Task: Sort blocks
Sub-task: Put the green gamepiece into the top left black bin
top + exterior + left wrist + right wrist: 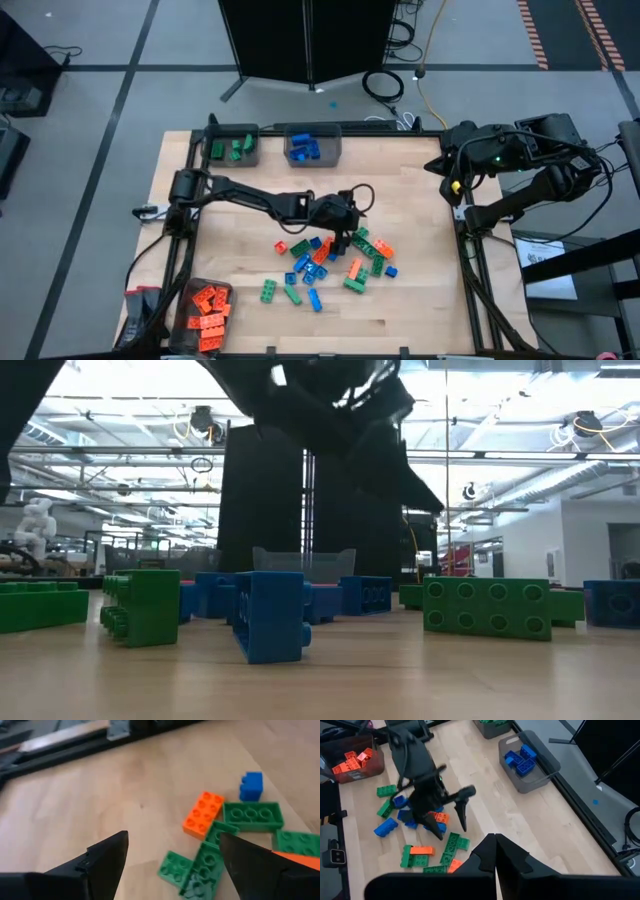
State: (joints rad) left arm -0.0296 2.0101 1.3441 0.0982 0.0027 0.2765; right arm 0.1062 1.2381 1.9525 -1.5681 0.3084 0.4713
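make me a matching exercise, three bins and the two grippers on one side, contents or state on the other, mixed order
Things:
1. bin at the table's near left corner
2. far bin on the left
3. far bin on the right
4. left gripper
5. right gripper

Contents or state:
a. blue blocks
b. shut
c. orange blocks
d. open
e. green blocks

Pairs: 1-c, 2-e, 3-a, 4-d, 5-b

Three translucent grey rectangular plastic bins [231, 148] [313, 146] [206, 306] sat on the pale wooden table [420, 290]; a black panel stand [308, 40] stood on the grey floor beyond.
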